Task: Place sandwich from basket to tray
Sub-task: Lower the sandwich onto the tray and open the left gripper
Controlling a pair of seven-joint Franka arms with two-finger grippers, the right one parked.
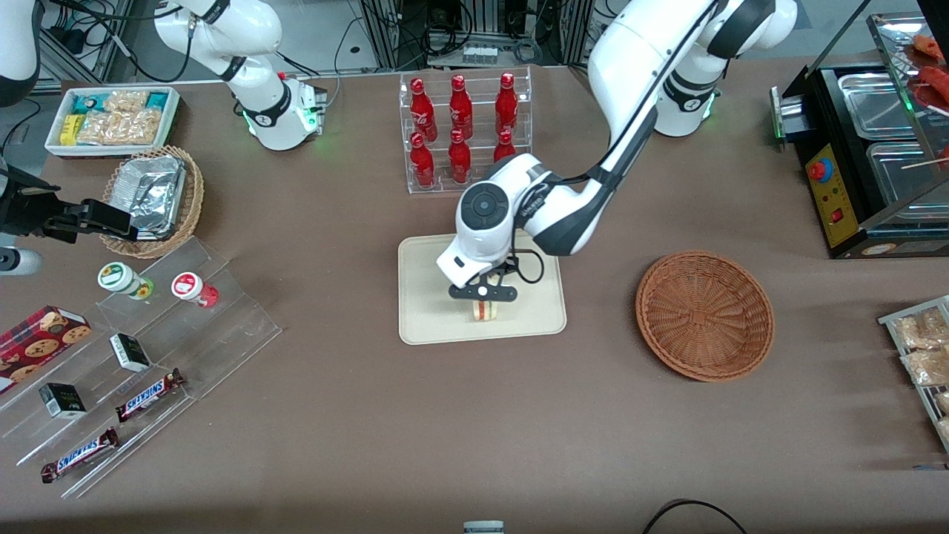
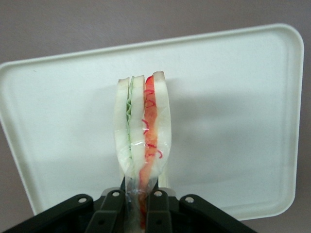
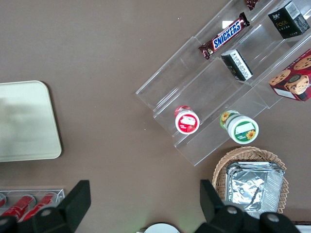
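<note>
A: Brown tabletop all round, with the tray (image 1: pixel 415 326) under the working arm. Where is the sandwich (image 2: pixel 142 131)?

B: Between the fingers (image 2: pixel 114 211) of the gripper (image 1: pixel 483 293), pinched at its narrow end. The wide end points away from the fingertips, over the tray's bare middle. I cannot tell whether it touches the tray.

A: So the jaws are clamped on it?

B: Yes, closed on the wedge, one finger against each outer bread slice. The basket (image 1: pixel 704 315) sits empty, well apart from the fingers, toward the working arm's end.

A: How would it handle?

B: Light and soft, I'd judge. The wrap looks slippery and the layers squash where pinched, so a gentle hold across the flat bread faces suits it best.
</note>
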